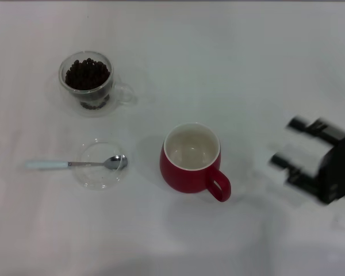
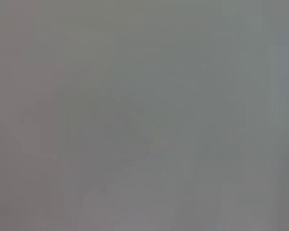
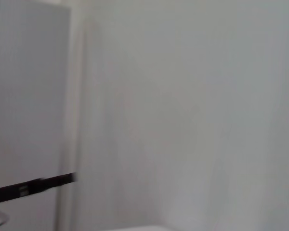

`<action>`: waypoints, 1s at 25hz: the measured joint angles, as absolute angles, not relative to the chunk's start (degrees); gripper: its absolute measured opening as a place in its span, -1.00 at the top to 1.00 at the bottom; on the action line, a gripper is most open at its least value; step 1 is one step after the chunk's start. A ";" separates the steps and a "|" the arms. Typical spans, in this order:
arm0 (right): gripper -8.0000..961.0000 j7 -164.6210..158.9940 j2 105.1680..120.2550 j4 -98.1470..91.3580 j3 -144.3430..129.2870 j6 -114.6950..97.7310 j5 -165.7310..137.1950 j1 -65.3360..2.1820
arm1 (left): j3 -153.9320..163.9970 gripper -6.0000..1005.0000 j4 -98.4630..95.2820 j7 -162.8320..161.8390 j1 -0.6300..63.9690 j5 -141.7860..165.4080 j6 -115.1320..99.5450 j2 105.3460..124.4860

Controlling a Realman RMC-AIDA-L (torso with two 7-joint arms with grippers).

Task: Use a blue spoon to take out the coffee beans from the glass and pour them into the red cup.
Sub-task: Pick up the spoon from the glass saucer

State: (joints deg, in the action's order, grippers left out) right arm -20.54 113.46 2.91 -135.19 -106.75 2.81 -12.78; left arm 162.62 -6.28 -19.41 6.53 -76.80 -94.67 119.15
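Blue spoon (image 1: 75, 164): lower left of the head view, pale handle pointing toward the frame's left edge, metal bowl resting in a shallow clear dish (image 1: 98, 178).
Red cup (image 1: 191, 160): centre of the frame, slightly low, upright, cream inside bare, loop handle turned toward lower right.
Right gripper (image 1: 287, 150): right edge, mid-height, well apart from the red cup, two fingers spread wide, holding nothing.
Glass (image 1: 87, 81): upper left, upright, small clear handle toward frame right.
Coffee beans (image 1: 87, 75): dark heap filling the glass.
Left gripper: out of sight.
Wrist views: blank pale surfaces, with a dark gripper bar at the lower left of the right one.
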 joint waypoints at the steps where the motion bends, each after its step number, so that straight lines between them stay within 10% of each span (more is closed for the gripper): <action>1: -0.47 -21.00 113.02 3.86 -133.67 -108.10 2.83 -13.07 | 162.72 -0.69 -8.04 -21.81 5.49 -76.64 -95.64 119.19; 11: -0.47 -22.39 108.87 6.94 -124.36 -108.80 3.12 -17.03 | 162.96 -0.69 -16.67 -48.37 0.63 -73.10 -91.49 119.50; 25: -0.47 -21.57 108.52 8.41 -123.74 -101.70 3.60 -22.55 | 162.94 -0.69 -21.56 -62.83 2.08 -65.93 -76.06 119.91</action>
State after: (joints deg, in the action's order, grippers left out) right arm -21.57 108.52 8.41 -123.74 -101.71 3.60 -22.55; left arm 162.94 -21.56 -62.83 2.08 -65.93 -76.06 119.91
